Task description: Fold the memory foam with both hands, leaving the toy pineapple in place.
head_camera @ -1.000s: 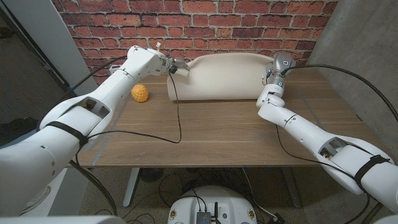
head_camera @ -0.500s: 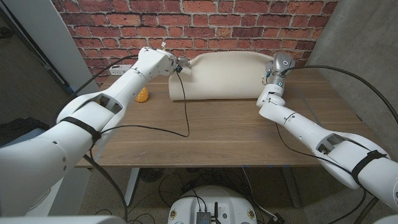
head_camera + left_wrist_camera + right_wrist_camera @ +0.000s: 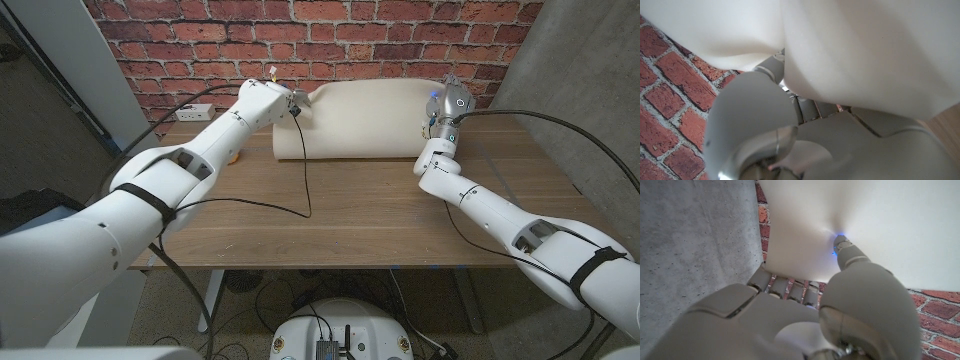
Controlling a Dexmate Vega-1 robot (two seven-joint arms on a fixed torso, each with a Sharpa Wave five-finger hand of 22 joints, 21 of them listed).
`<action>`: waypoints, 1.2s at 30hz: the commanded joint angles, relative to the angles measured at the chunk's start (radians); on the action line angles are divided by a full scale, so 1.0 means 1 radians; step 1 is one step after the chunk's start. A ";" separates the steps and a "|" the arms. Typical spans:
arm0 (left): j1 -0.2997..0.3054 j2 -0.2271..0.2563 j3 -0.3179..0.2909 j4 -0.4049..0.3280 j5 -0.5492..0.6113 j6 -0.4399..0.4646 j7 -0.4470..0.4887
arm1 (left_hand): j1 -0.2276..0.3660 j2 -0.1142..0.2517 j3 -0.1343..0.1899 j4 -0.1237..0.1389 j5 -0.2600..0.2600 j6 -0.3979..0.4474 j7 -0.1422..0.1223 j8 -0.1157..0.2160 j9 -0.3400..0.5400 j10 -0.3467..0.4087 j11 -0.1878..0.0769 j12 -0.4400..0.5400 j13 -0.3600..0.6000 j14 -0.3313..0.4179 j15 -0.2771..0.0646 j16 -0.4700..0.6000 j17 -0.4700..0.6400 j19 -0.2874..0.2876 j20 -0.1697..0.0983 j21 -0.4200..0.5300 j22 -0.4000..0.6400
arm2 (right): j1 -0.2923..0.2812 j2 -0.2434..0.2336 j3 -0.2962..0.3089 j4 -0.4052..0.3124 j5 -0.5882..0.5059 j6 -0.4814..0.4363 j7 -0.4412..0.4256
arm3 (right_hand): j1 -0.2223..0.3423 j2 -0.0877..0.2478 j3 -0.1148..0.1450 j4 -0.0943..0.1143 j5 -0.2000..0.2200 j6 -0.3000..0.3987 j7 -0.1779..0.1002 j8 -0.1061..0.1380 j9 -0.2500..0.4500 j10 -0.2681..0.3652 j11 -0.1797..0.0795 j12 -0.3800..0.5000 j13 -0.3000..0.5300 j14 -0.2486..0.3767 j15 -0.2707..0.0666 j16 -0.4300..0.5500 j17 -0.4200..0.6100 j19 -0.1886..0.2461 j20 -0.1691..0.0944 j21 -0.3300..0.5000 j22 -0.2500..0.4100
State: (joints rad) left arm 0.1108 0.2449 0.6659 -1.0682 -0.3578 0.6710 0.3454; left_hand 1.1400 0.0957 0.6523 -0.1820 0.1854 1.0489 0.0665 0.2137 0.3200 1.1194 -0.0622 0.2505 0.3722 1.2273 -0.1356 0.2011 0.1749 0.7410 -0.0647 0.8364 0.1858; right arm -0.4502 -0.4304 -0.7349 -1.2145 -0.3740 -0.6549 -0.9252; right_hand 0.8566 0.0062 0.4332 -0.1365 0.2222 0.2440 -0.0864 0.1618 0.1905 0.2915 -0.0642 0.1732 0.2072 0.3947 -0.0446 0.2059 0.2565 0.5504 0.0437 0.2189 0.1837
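A red brick wall [image 3: 180, 40] runs behind a wooden table [image 3: 340, 220], with a grey concrete surface to one side. The memory foam [image 3: 360, 120], a cream slab, lies at the back of the table against the brick wall, its rear portion raised and curving up off the wood.

The left hand [image 3: 290, 103] grasps the foam's end nearest the left arm; the right hand [image 3: 447, 103] is opening at the opposite end. The toy pineapple [image 3: 234, 156] sits on the table beside the foam's left end, mostly hidden behind the left arm, with just an orange sliver visible.

The fold appears to be under way. The next move likely calls for moving the right hand clear of the foam while the left keeps hold, keeping the left arm clear of the pineapple.

The left wrist view shows what the head view cannot: fingers [image 3: 771, 67] tucked into a crease of the foam [image 3: 865, 50], clamping it. The right wrist view shows a fingertip [image 3: 842, 244] pressing a dimple into the foam [image 3: 880, 225], other fingers curled behind its edge.
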 commanded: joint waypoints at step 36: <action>-0.212 -0.292 0.064 0.626 0.114 -0.277 0.108 | 0.021 0.029 0.015 0.006 0.004 0.021 0.016 -0.010 -0.004 0.028 0.002 -0.008 0.041 -0.003 -0.006 -0.001 -0.001 -0.006 -0.012 0.026 0.000 | -0.219 0.348 0.615 0.192 -0.956 0.660 -0.192 | -0.169 -0.022 -0.046 -0.009 0.042 0.368 -0.047 0.163 -0.003 0.213 -0.049 0.149 -0.001 0.072 -0.140 0.099 -0.036 0.025 -0.062 0.061 0.002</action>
State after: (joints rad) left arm -0.0340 0.0397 0.7256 -0.6384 -0.2422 0.4474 0.4402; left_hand 1.1399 0.0958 0.6524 -0.1822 0.1845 1.0524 0.0699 0.2061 0.3150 1.1264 -0.0552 0.2393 0.3727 1.2216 -0.1372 0.2001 0.1712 0.7373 -0.0681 0.8548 0.1861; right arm -0.6263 -0.0517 -0.1014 -1.0167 -0.9909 -0.2236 -1.1097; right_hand 0.6832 -0.0218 0.3790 -0.1424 0.2592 0.5753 -0.1330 0.3185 0.1859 0.4732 -0.1085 0.3145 0.2025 0.4382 -0.0438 0.2960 0.2182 0.5543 -0.0073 0.2708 0.1841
